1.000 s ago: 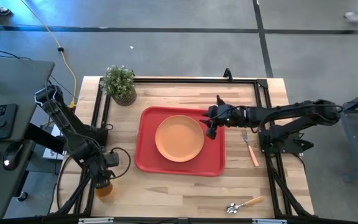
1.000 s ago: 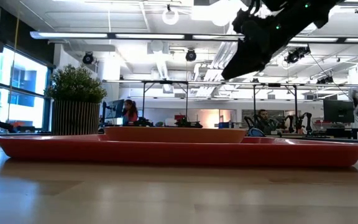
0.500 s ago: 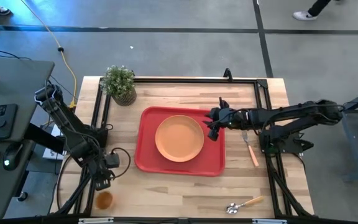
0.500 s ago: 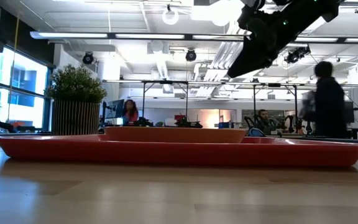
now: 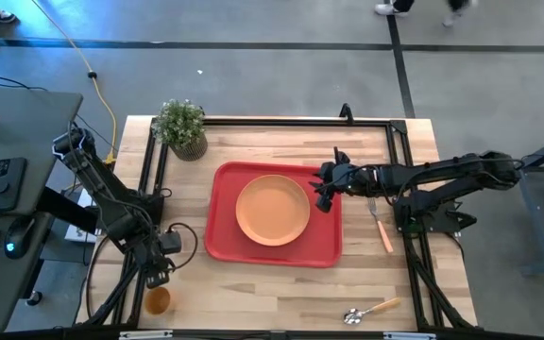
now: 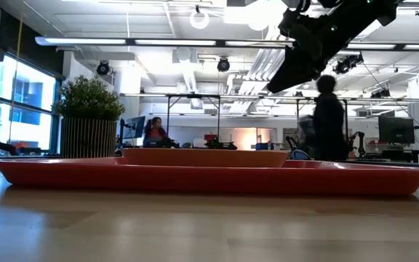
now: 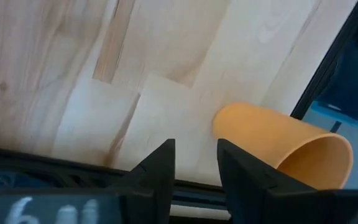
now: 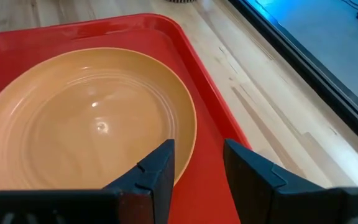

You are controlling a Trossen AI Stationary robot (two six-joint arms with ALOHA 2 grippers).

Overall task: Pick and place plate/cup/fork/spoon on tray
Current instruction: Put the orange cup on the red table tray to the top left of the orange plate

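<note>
- The tray is sitting in the middle of the table, and it is our landmark for everything here.
- The plate is lying flat inside the tray, roughly centred; in the right wrist view it is leaving a wide strip of the tray bare.
- The right pincer is hovering over the tray's right edge, just beside the plate's rim, its fingers spread apart and gripping nothing; in the right wrist view the right pincer is showing a clear gap between its fingers.
- In the low view that same right pincer is hanging well above the tray, clear of the plate.
- The fork is lying on the table just right of the tray, beneath the right arm.
- The spoon is resting on the table beyond the tray's front right corner, near the table's edge.
- The cup is standing on the table off the tray's front left corner, well apart from it; the left wrist view is showing the cup by the table's edge.
- The left pincer is hanging just beside the cup, on its tray-ward side, released and empty; the left pincer has bare wood showing between its fingers.
- A potted plant is sitting beyond the tray's back left corner.
- A person is walking through the room behind the tray.
</note>
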